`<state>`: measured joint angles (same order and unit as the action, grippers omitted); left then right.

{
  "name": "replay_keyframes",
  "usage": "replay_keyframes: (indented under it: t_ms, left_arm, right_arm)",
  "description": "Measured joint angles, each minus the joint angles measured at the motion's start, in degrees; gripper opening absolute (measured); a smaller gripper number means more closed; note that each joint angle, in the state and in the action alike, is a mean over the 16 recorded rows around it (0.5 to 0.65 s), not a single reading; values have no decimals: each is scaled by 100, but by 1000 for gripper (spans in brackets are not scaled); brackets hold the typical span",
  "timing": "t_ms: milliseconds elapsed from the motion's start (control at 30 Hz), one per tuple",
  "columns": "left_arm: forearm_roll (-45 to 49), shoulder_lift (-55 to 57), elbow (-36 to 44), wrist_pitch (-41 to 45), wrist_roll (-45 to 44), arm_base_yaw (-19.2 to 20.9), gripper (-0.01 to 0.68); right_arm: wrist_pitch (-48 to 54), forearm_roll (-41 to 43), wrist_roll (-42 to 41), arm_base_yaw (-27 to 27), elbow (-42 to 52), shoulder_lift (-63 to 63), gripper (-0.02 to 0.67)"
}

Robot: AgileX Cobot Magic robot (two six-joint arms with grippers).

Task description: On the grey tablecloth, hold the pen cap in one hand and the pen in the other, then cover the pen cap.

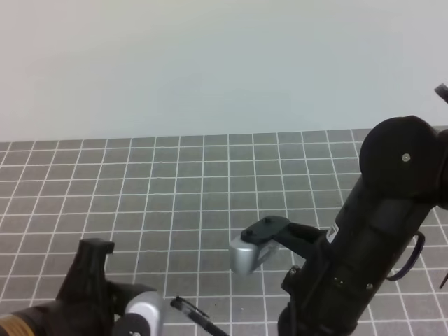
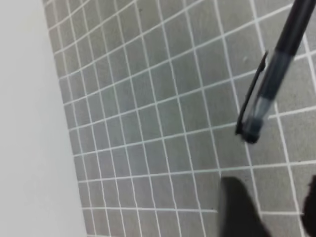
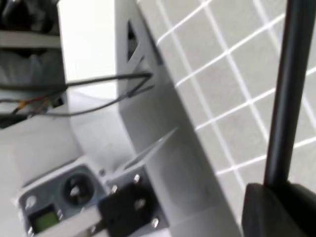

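Though the pen cap (image 2: 256,101) already sat on the pen (image 2: 291,34), the capped pen ran along a one-to-seven o'clock axis in the left wrist view, at about one o'clock from the left gripper's fingers (image 2: 242,210), which stood parted and touched nothing. The right gripper's jaws were clenched on the pen's shaft (image 3: 289,98), holding it above the grey tablecloth (image 1: 175,182). The left arm sat low at seven o'clock in the high view, the right at four.
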<state>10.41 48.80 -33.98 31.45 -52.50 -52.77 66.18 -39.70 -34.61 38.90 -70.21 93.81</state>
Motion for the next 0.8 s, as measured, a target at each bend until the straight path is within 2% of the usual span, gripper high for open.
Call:
replay_keyframes:
  t_ms: [133, 233, 633, 800]
  left_arm:
    - [278, -32, 0, -66, 864, -3, 264]
    - [568, -54, 0, -189, 1747, -3, 252]
    - [2407, -70, 0, -616, 6295, -3, 33]
    - [3146, -70, 0, -554, 7789, -3, 5]
  right_arm:
    - [-444, 181, 240, -84, -3, 3, 63]
    - [-911, 250, 477, -198, -3, 35, 63]
    - [-2678, 58, 1835, -980, -3, 907, 63]
    - [-2953, -295, 2021, -1215, -3, 1465, 63]
